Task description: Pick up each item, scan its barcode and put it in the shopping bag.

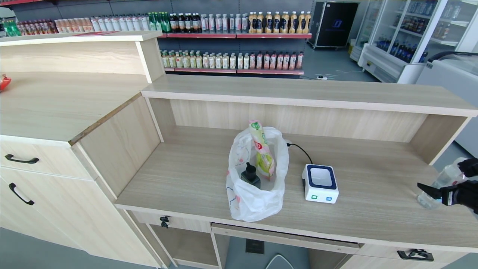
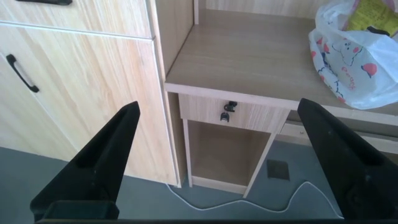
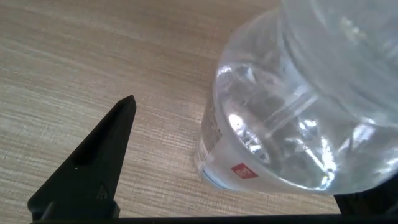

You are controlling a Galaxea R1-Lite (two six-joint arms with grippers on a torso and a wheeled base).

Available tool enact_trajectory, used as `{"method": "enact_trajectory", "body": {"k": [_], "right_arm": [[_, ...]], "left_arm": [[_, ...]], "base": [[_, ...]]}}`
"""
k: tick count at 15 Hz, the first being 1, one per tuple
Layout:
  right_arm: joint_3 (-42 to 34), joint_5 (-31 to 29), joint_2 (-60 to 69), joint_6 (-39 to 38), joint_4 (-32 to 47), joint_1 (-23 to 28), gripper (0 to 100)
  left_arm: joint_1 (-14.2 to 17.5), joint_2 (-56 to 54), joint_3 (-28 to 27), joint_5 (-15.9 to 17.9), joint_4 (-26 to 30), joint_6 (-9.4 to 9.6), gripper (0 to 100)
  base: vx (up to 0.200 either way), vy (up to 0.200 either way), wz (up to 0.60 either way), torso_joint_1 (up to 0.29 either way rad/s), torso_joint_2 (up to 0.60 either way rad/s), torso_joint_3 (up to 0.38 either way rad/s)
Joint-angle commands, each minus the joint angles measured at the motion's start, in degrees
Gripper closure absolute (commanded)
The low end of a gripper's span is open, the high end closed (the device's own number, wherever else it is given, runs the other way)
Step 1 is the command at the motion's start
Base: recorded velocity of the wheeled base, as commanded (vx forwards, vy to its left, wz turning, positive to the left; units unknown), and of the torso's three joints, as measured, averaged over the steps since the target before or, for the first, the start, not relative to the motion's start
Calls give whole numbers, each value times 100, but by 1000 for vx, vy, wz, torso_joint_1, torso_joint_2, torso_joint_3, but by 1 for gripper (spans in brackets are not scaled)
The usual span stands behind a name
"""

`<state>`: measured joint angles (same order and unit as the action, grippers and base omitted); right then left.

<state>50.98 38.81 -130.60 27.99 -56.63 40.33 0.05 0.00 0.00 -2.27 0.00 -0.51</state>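
One clear bottle (image 3: pixel 292 118) on counter (image 1: pixel 373 179), inside right gripper (image 1: pixel 441 175), fingers parted — left gripper (image 2: pixel 219 104) (off-counter) parted too.

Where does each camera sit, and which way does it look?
Head view: on the head, looking forward and down at the counter, shopping bag, scanner; right gripper by a bottle.
Left wrist view: low, facing the counter's front; the open left gripper frames it.
Right wrist view: close above the counter, at the bottle, past one finger.
Shared: shopping bag, head and left wrist views.
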Motion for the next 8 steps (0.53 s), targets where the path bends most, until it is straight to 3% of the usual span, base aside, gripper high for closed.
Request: {"method": "enact_trajectory", "body": {"k": [1, 8], "right_arm": [[79, 3, -106, 5, 2, 2, 100], [254, 3, -159, -4, -24, 37, 100]], "left_arm": [[4, 0, 0, -2, 0, -2, 0], [4, 0, 0, -2, 0, -2, 0]], "base": [[0, 0, 0, 0, 0, 0], [0, 0, 0, 0, 0, 0]]}}
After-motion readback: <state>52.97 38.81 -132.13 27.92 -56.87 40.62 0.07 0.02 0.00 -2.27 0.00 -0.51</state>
